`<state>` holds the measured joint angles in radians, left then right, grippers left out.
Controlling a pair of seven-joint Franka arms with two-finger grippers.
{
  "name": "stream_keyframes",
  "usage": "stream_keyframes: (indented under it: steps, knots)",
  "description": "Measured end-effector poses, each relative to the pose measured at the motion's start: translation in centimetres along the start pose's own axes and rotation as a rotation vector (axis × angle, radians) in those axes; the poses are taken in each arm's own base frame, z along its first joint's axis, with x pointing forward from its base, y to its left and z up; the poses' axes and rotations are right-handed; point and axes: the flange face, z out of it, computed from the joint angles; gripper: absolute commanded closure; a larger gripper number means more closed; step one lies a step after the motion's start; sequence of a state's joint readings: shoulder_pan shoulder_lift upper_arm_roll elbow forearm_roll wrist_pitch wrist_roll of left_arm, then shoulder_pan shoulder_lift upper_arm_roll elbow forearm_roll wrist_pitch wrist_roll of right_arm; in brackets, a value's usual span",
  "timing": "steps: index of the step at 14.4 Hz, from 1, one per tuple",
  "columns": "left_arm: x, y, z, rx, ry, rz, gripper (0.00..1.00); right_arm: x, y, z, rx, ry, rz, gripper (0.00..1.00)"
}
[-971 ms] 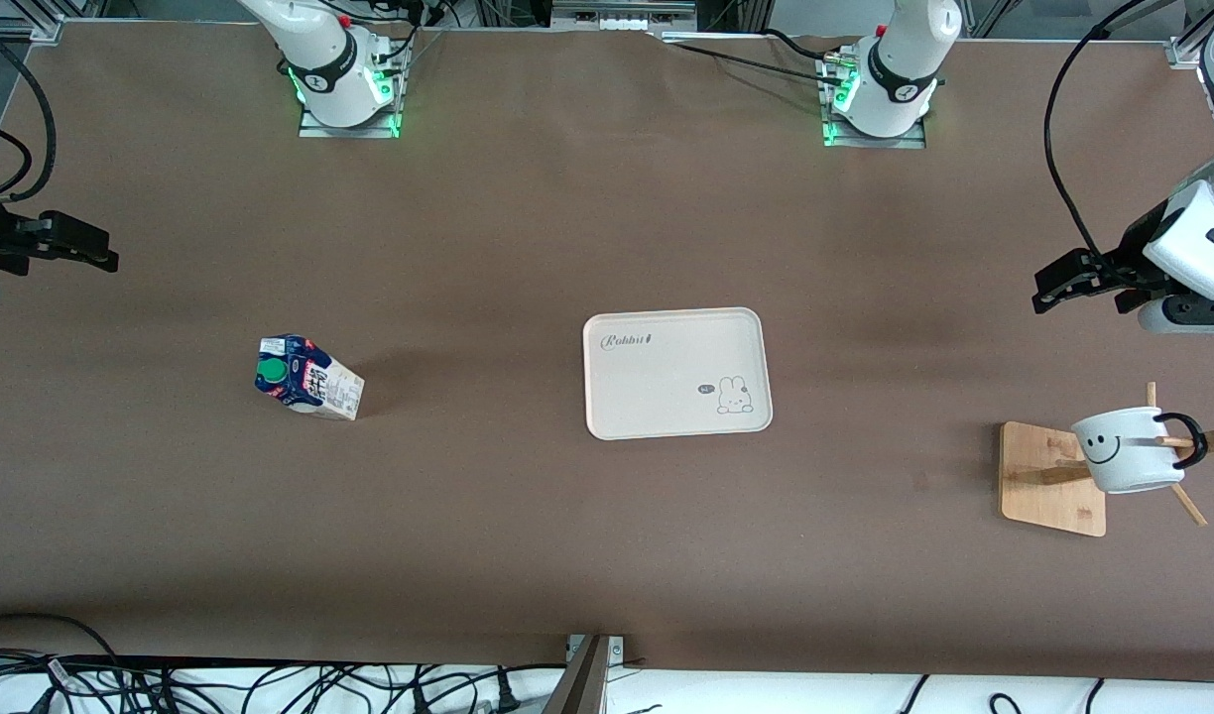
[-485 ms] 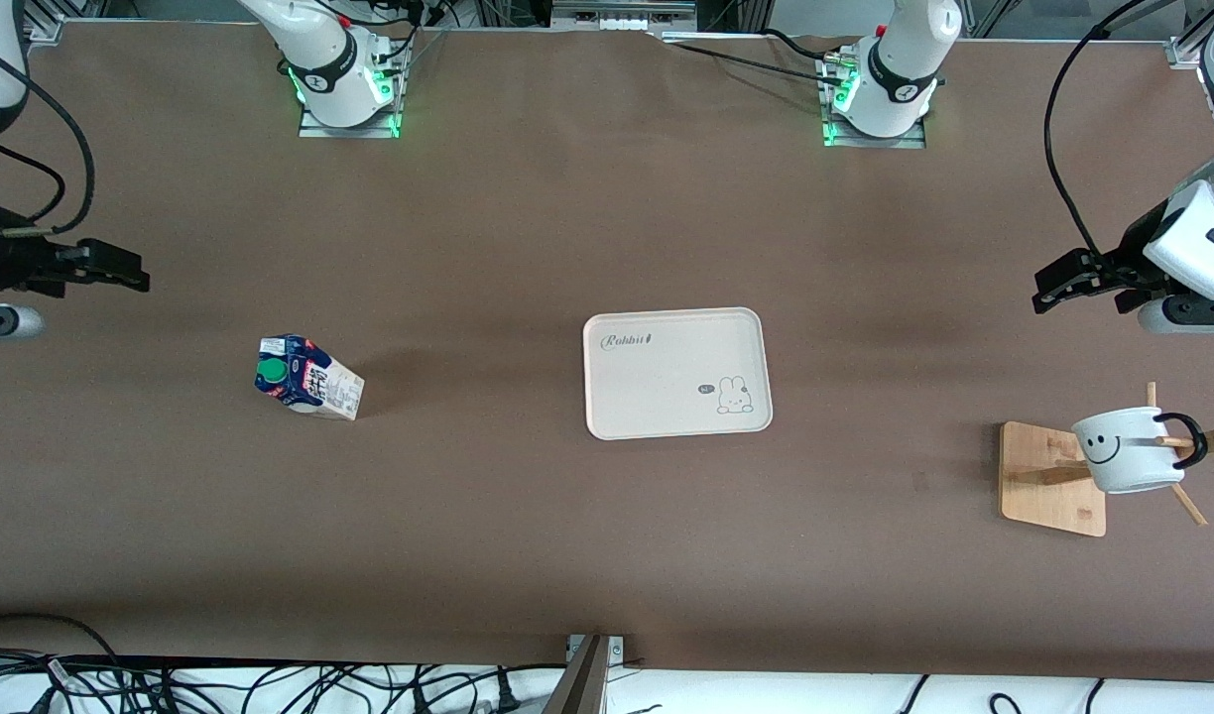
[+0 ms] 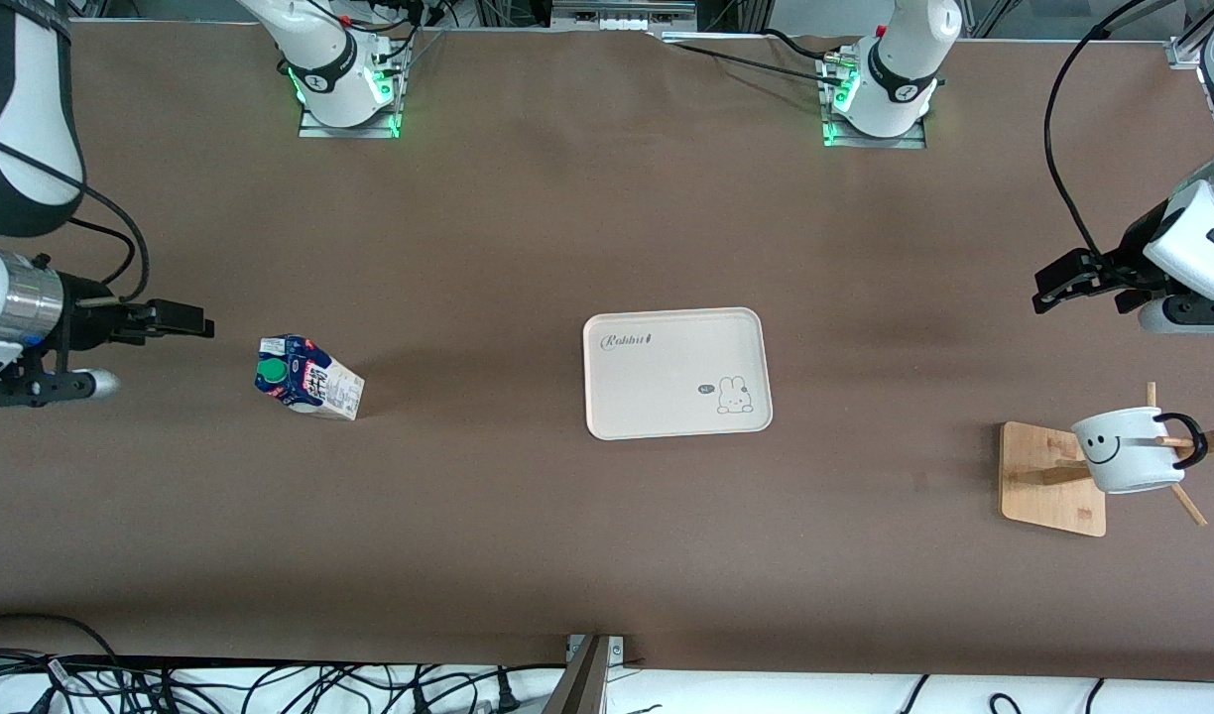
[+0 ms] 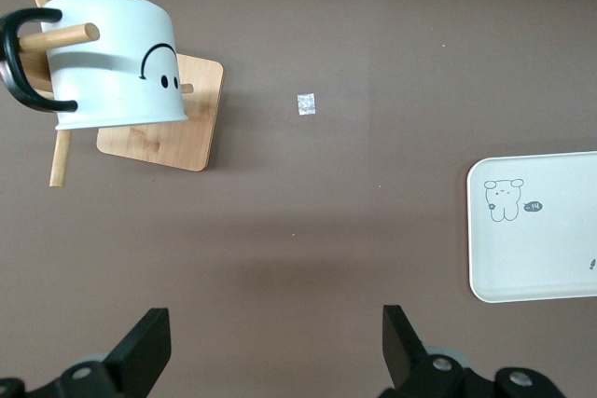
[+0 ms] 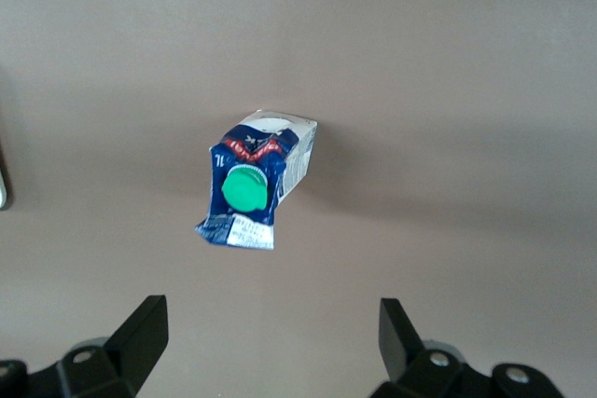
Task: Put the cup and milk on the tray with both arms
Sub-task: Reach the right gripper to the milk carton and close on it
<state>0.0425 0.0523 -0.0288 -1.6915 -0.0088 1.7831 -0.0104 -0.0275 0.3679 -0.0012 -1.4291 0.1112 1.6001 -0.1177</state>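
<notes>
The milk carton [image 3: 307,379] stands on the brown table toward the right arm's end; it also shows in the right wrist view [image 5: 252,188], green cap up. My right gripper [image 3: 202,325] is open and empty beside it, apart from it [image 5: 270,323]. The cream tray [image 3: 657,382] lies empty mid-table and shows in the left wrist view [image 4: 550,249]. The white smiley cup [image 3: 1128,451] hangs tilted on a wooden rack peg [image 4: 112,62]. My left gripper [image 3: 1048,283] is open and empty, over bare table between the tray and the rack [image 4: 277,328].
The wooden rack base [image 3: 1048,481] with slanted pegs stands at the left arm's end [image 4: 159,132]. A small white speck [image 4: 306,104] lies on the table near it. Cables [image 3: 270,684] run along the table edge nearest the front camera.
My right arm has swung in from the table's end toward the milk carton, with the gripper now close beside it. The left arm, cup, tray and carton have not moved.
</notes>
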Motion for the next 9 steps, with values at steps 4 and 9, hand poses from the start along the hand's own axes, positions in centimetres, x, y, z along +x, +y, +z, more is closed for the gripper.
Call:
stream_keyframes:
  steps: [4, 9]
  knots:
    - [0.0, 0.0, 0.0, 0.0, 0.0, 0.0, 0.0, 2.0, 0.5, 3.8, -0.002, -0.028, 0.151, 0.0]
    - [0.0, 0.0, 0.0, 0.0, 0.0, -0.001, 0.0, 3.3, -2.4, 6.6, -0.028, -0.052, 0.183, 0.0]
